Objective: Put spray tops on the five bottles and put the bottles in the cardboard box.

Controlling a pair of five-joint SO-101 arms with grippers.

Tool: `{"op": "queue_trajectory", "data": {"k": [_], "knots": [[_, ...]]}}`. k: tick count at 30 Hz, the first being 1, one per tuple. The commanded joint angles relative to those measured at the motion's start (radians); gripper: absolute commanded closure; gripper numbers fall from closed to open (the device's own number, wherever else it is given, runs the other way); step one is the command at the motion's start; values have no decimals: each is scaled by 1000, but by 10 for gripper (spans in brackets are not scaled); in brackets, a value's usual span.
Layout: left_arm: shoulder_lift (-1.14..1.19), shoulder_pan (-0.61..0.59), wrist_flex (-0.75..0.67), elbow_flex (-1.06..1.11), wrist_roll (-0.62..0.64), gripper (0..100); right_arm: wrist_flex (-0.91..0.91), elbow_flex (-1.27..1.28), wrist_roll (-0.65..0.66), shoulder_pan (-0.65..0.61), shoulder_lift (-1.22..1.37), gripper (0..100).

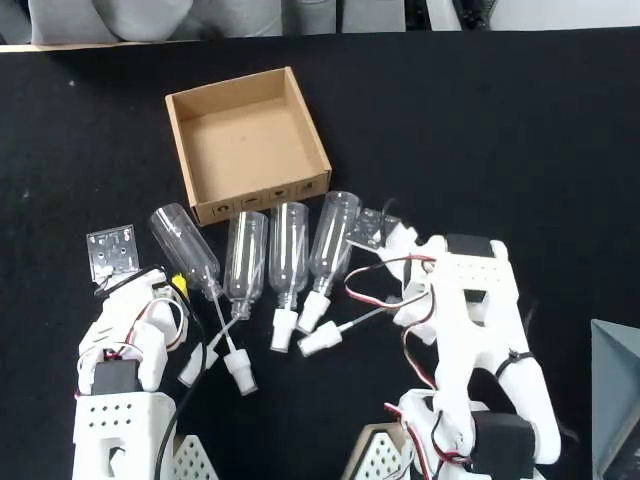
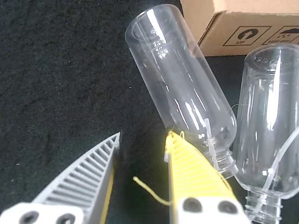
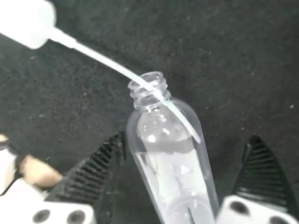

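On the tabletop [image 1: 520, 130] the cardboard box [image 1: 181, 150] stands empty, left of centre. Capping is the step, I'd say. The right gripper [image 3: 187, 140] has its fingers spread astride the rightmost bottle [image 3: 159, 116], and the left gripper [image 2: 143, 136] is spread beside the leftmost bottle [image 2: 182, 88]. Next: close, then seat the loose spray top [image 3: 28, 21].

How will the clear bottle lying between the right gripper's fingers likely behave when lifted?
The clear bottle looks empty and thin-walled, so probably light. Lying on its round, glossy side, it may roll or slip from the fingers. The spray top's thin tube only rests in its neck, so it could slide out.
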Motion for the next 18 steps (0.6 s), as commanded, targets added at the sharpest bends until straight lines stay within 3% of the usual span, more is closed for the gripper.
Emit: {"op": "queue_trajectory", "data": {"k": [1, 8, 14, 18], "knots": [[-2, -2, 3, 21, -3, 855, -58, 21, 9, 25, -42, 655], [-2, -2, 3, 21, -3, 855, -58, 24, 9, 29, -42, 661], [-2, -2, 3, 21, -3, 855, -58, 30, 3, 29, -42, 816], [-2, -2, 3, 21, -3, 855, -28, 27, -18, 26, -50, 847]]}}
